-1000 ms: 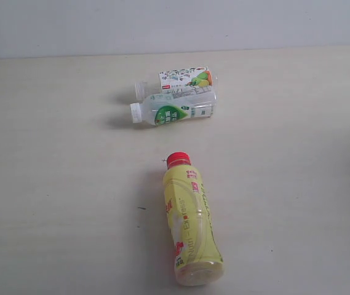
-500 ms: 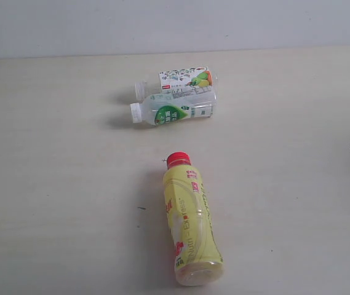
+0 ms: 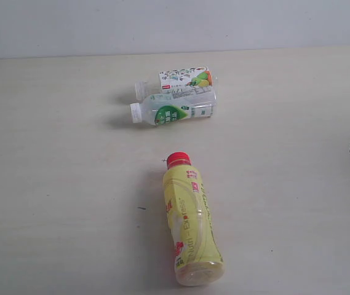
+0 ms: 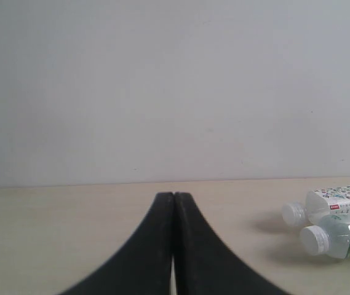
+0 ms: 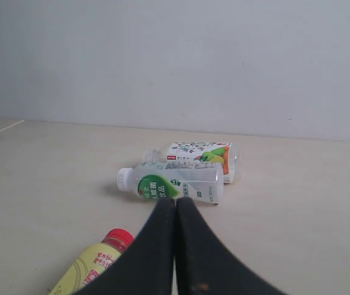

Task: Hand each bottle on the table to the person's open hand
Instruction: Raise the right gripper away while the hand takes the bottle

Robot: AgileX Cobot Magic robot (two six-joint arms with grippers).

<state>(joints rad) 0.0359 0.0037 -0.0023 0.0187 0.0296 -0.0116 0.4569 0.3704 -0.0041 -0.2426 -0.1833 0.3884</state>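
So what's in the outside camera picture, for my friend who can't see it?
Three drink bottles lie on their sides on a pale table: a yellow bottle with a red cap nearest, and behind it two clear ones side by side, the green-label bottle in front of the fruit-label bottle.

The yellow bottle [image 3: 192,224] is opaque, glossy plastic with a red plastic cap [image 3: 178,160]. The green-label bottle [image 3: 175,109] and fruit-print bottle [image 3: 178,80] are clear, shiny plastic. The tabletop [image 3: 51,184] is matt, faintly wood-grained. The left gripper [image 4: 173,196] and right gripper [image 5: 175,201] are smooth matt black.
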